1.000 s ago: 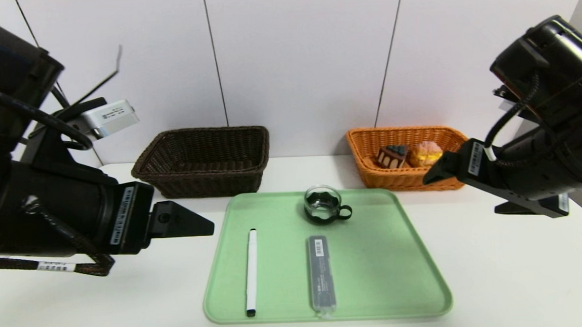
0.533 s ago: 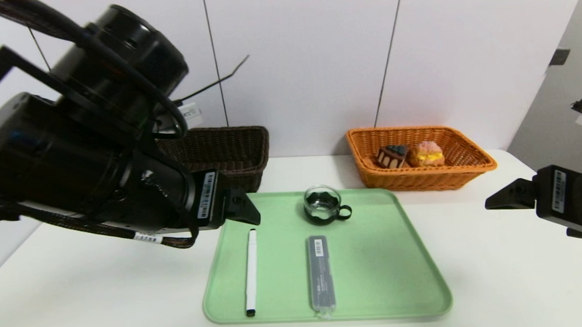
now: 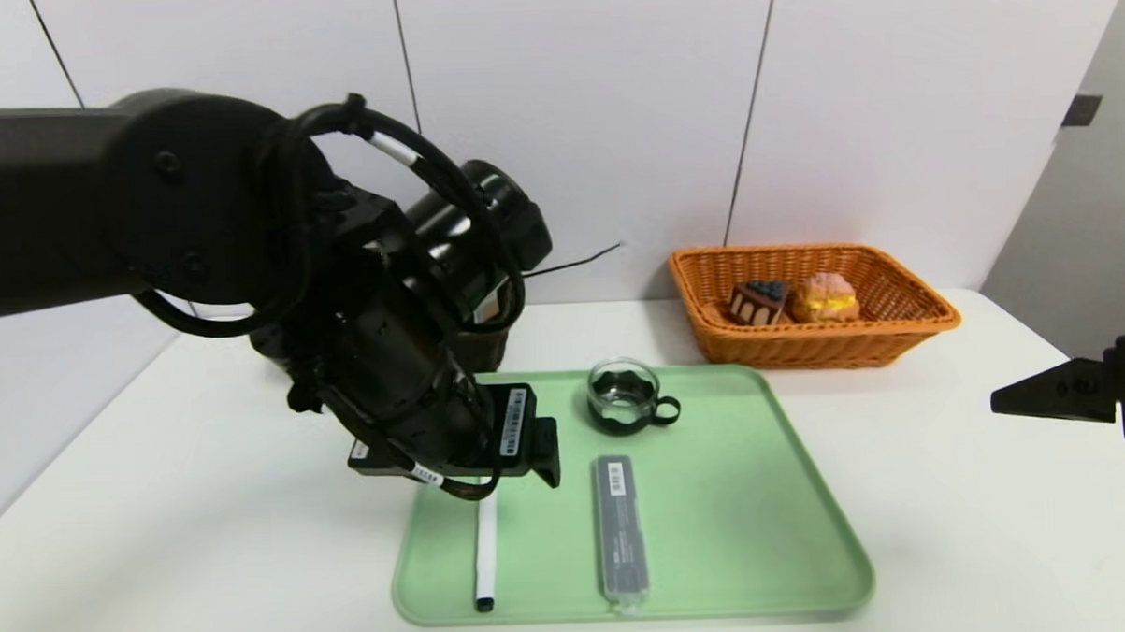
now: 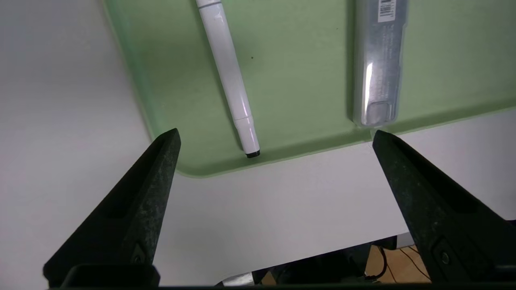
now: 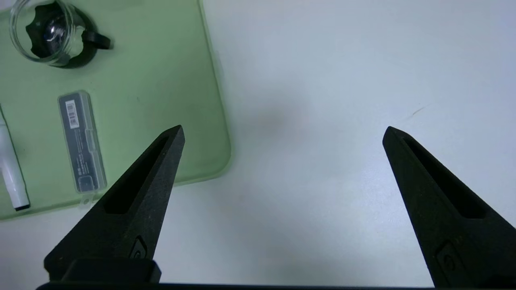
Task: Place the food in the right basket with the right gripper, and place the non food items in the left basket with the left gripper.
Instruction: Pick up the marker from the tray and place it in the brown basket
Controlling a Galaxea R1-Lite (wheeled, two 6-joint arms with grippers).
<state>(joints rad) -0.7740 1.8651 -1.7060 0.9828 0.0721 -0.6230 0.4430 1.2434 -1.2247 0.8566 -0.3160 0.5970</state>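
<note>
Left wrist view: spread left hand (image 4: 275,133) hangs above the white marker pen (image 4: 229,76), not touching.

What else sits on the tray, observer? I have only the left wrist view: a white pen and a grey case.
Observer: Beyond the pen and the case, a glass cup with a black handle stands at the far end of the tray.
Operator: Is the food sorted yet?
Observer: Yes, the cake wedge and the cream puff lie in the orange basket.
Operator: And where is the right claw?
Observer: The right claw hangs open and empty over the table, to the right of the tray.
</note>
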